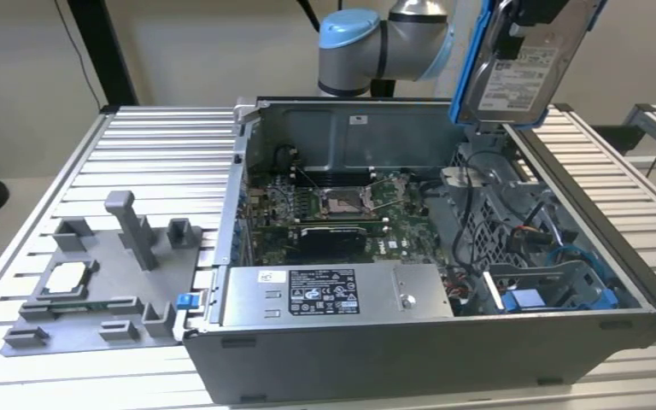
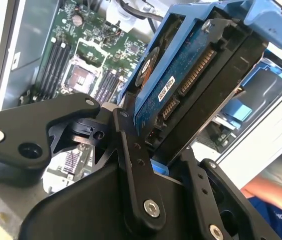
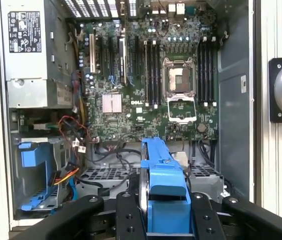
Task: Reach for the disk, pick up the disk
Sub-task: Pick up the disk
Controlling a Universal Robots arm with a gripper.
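Note:
The disk (image 1: 524,73) is a silver-grey hard drive with a white label and a blue frame. In the exterior view it hangs upright above the far right corner of the open computer case (image 1: 419,342). My gripper (image 1: 530,24) is shut on its upper end. In the second wrist view the disk (image 2: 180,75) shows its blue circuit side, and my gripper (image 2: 163,157) clamps it between black fingers (image 2: 131,150). In the first wrist view the disk's blue frame edge (image 3: 163,185) rises from my gripper (image 3: 164,222), well above the motherboard (image 3: 145,85).
The case lies open on a slatted metal table (image 1: 146,145). Inside are a power supply (image 1: 328,295), cables and a fixed blue bracket (image 1: 545,295). A grey fixture (image 1: 100,282) holding a small square chip stands at the exterior view's left. A person's blue sleeve (image 2: 275,215) is near the case.

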